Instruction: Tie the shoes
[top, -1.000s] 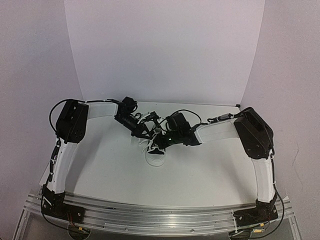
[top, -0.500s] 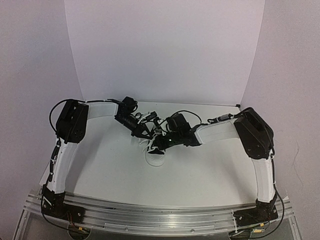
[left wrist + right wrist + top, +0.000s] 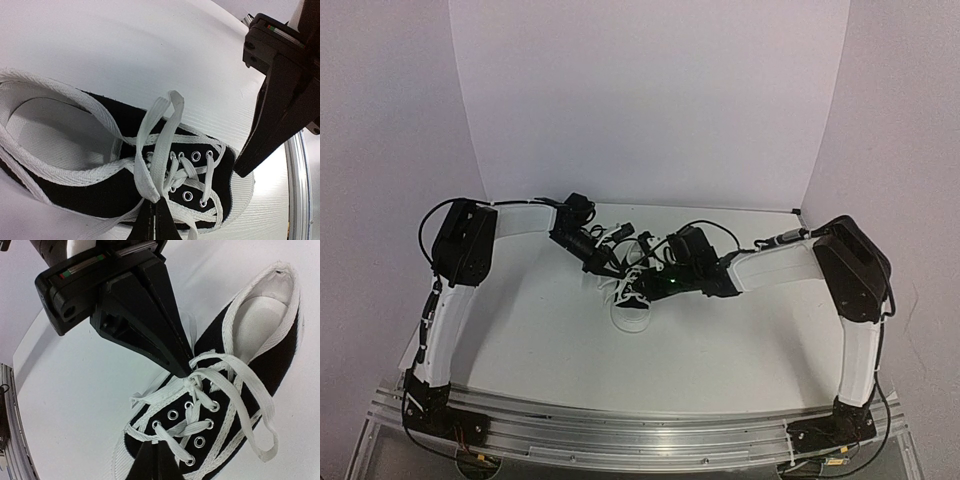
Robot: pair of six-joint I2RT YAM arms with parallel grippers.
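The black sneaker (image 3: 631, 301) with white toe cap lies mid-table, toe toward me. In the left wrist view its open collar (image 3: 50, 135) is at left and the eyelets at right. My left gripper (image 3: 155, 204) is shut on a loop of white lace (image 3: 161, 135) above the tongue; it also shows in the top view (image 3: 613, 270) and the right wrist view (image 3: 187, 371). My right gripper (image 3: 156, 446) is shut over the toe end of the lacing (image 3: 643, 292), with no lace clearly between its fingers. A loose lace loop (image 3: 260, 405) hangs over the shoe's side.
A free lace end (image 3: 136, 400) lies on the white table beside the shoe. The two grippers are close together over the shoe. An aluminium rail (image 3: 640, 438) runs along the near edge. White backdrop walls (image 3: 650, 100) close the back and sides.
The right arm's elbow has swung out to the right and its gripper has shifted slightly right along the shoe. The left arm and the shoe have stayed put.
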